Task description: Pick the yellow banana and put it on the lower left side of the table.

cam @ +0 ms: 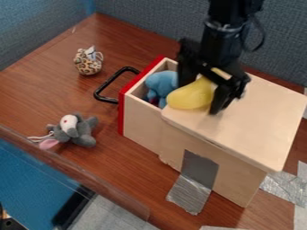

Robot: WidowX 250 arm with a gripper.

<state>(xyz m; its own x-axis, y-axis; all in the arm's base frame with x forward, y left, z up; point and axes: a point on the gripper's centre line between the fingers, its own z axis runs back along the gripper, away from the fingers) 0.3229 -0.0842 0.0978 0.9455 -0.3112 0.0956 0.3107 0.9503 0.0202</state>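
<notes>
The gripper hangs down over the left part of the wooden box's top, right around the yellow banana. The banana is a plump, rounded yellow shape near the lid's left edge, beside the drawer opening, and the gripper covers part of it. Whether it rests on the lid or is held just above is not clear. The brown wooden table stretches out left of the box, its lower left side bordered by a raised edge.
The wooden box has an open drawer with a red front and black handle. A blue toy elephant is inside. On the table lie a grey plush mouse and, farther back, a leopard-spotted toy. Silver tape runs down the box's front.
</notes>
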